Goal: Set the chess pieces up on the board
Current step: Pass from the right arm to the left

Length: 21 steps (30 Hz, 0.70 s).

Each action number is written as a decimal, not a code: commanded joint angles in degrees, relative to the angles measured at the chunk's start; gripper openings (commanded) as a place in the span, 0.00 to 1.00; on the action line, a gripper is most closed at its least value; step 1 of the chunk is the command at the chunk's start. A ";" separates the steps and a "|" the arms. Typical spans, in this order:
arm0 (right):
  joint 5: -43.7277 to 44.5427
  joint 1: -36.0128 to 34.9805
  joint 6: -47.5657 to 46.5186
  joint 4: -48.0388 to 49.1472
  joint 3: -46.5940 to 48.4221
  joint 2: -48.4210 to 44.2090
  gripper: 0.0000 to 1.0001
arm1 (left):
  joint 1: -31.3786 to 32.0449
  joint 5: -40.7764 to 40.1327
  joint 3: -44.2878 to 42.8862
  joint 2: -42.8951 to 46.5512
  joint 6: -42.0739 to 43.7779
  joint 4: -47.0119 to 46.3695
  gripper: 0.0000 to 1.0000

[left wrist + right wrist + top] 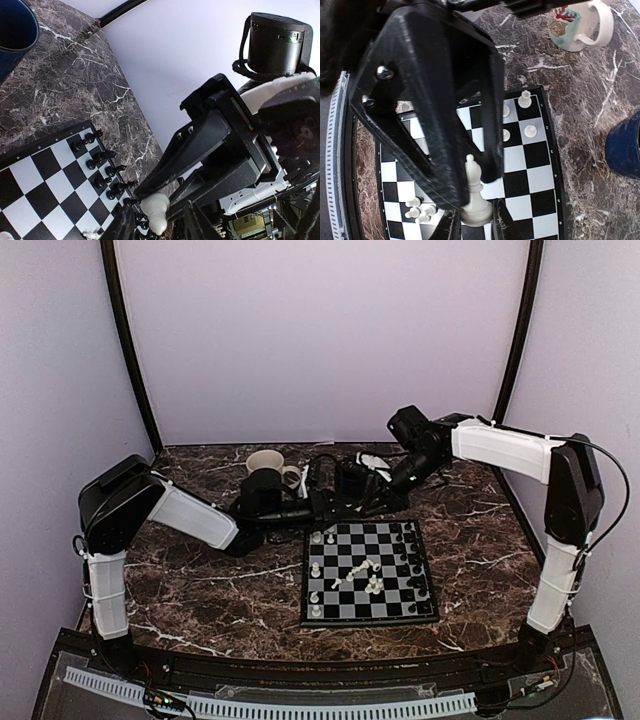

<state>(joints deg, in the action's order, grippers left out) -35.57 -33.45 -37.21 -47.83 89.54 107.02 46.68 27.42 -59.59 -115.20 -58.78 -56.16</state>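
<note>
A white bishop point(475, 200) hangs above the board point(370, 621), its base clasped by my right gripper point(474, 226), which is shut on it. My left gripper point(157, 226) meets it there, open, its fingers point(435, 125) flanking the bishop's point(156, 206) head with a gap on each side. In the top view the left gripper point(350, 495) and the right gripper point(385, 485) come together over the board's far edge. Black pieces point(412, 560) line the right side. A few white pieces point(316, 568) stand on the left, and several lie toppled point(365, 578) mid-board.
A cream mug point(265, 460) and a dark blue mug point(262, 486) stand behind the board on the marble table, close to the left arm. A white mug with a teal and red pattern point(575, 25) sits beyond the board's corner. Walls enclose the table on three sides.
</note>
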 commanded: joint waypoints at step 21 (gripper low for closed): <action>-3.02 -0.83 3.90 1.90 0.17 -1.35 0.17 | 0.25 -0.50 -0.17 0.94 -2.65 -3.99 0.23</action>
<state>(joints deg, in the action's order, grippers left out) -36.86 -34.70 -35.40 -47.37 88.88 106.87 46.68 26.55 -59.96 -115.33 -61.28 -58.24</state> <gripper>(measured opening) 0.179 0.235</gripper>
